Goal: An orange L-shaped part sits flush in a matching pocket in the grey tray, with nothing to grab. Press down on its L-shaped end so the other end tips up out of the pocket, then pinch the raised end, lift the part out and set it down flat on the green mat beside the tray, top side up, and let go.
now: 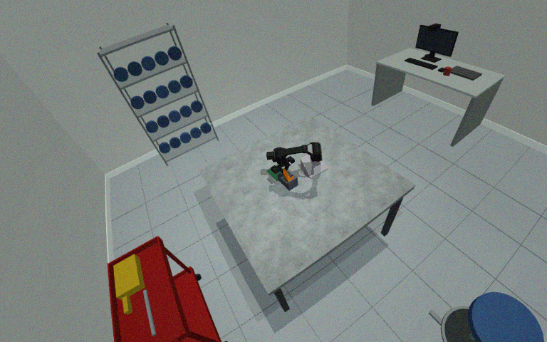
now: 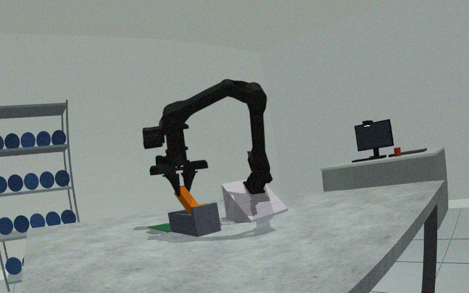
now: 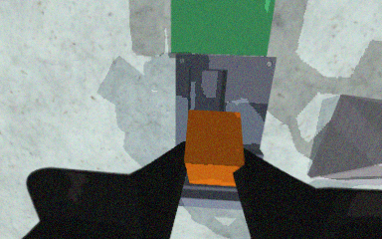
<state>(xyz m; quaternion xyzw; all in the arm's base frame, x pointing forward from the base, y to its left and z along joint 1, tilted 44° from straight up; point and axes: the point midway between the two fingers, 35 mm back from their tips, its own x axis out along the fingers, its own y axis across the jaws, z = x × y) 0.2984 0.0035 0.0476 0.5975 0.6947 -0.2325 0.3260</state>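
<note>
The orange part (image 1: 288, 174) (image 2: 187, 199) (image 3: 214, 138) is steeply tilted, its raised end up above the grey tray (image 1: 290, 184) (image 2: 208, 218) (image 3: 244, 75). Its lower, L-shaped end is at the tray's near end in the exterior view; whether it still touches the pocket is hidden by the tray wall. My gripper (image 2: 183, 190) (image 3: 209, 148) is shut on the raised end, one finger on each side. The green mat (image 1: 273, 173) (image 2: 160, 227) (image 3: 221, 27) lies flat against the tray's far side in the wrist view.
A pale wedge-shaped block (image 1: 307, 167) (image 2: 235, 203) (image 3: 348, 139) stands beside the tray, by the arm's base. All stand on the mottled grey table (image 1: 323, 209) (image 2: 207, 265). A shelf rack, a desk and a red cart (image 1: 155, 273) stand away from the table.
</note>
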